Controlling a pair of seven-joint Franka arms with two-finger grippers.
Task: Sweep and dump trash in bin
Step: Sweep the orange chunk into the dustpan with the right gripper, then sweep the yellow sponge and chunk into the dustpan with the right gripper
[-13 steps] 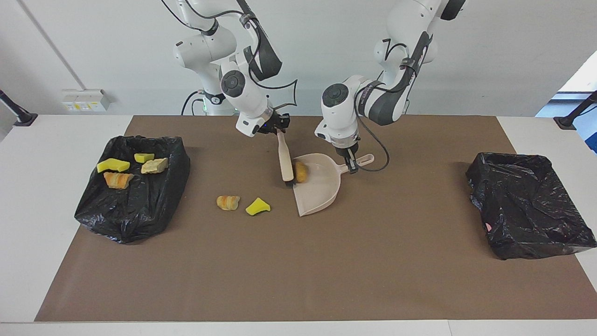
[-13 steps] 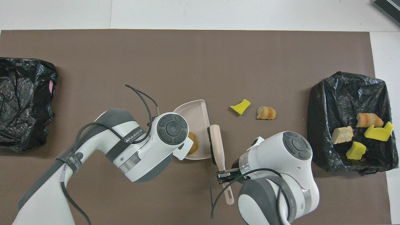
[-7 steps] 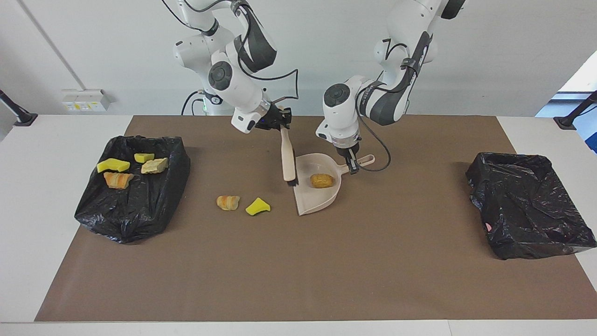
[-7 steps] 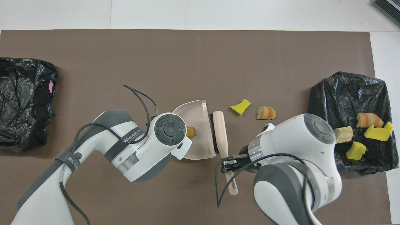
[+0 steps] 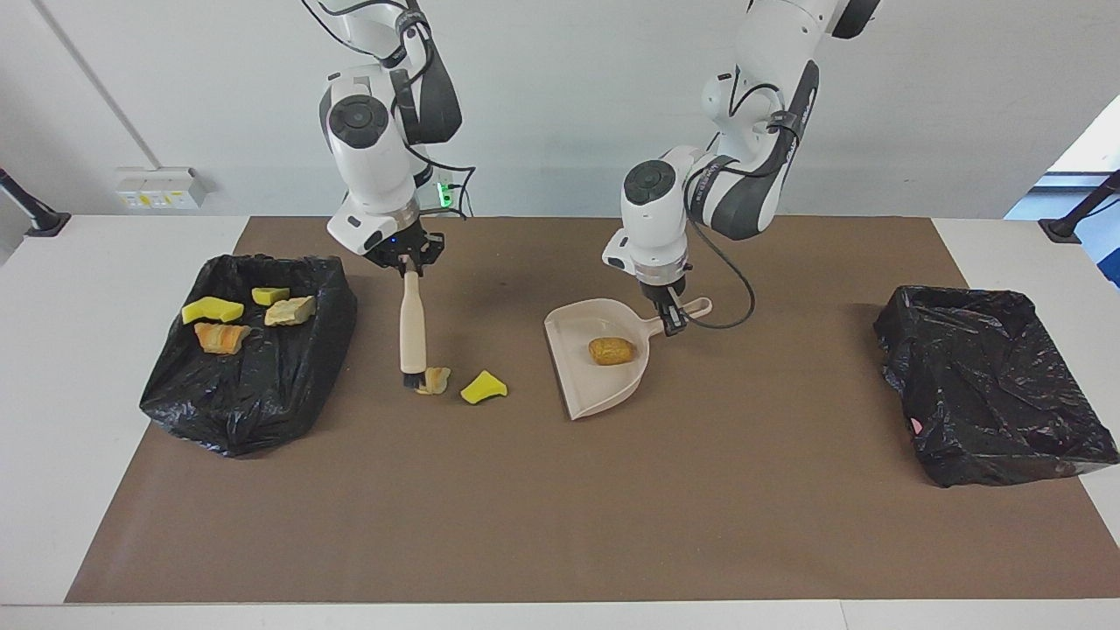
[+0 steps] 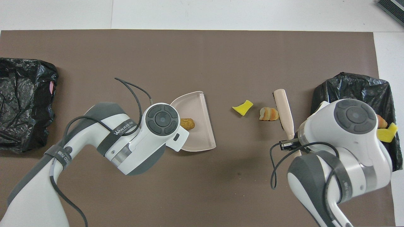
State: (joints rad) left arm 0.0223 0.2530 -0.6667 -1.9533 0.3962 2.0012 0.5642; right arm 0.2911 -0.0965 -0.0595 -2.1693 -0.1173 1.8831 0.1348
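My right gripper (image 5: 408,269) is shut on the handle of the beige brush (image 5: 412,324). The brush is held slanted, its bristles down beside a striped pastry piece (image 5: 433,379) on the mat. A yellow sponge chunk (image 5: 483,387) lies just beside that pastry, toward the dustpan. My left gripper (image 5: 670,317) is shut on the handle of the beige dustpan (image 5: 604,389), which holds a brown pastry piece (image 5: 612,351). In the overhead view I see the brush (image 6: 283,108), pastry (image 6: 269,114), sponge (image 6: 243,107) and dustpan (image 6: 197,104); the left gripper is hidden under its wrist.
A black-lined bin (image 5: 249,385) at the right arm's end holds several trash pieces, among them a yellow sponge (image 5: 212,309) and a striped pastry (image 5: 221,337). Another black-lined bin (image 5: 989,385) stands at the left arm's end. A brown mat (image 5: 560,507) covers the table.
The right gripper carried the brush from the dustpan's mouth toward the right arm's end, down beside the striped pastry. The brown pastry now lies deeper in the dustpan, which shifted slightly.
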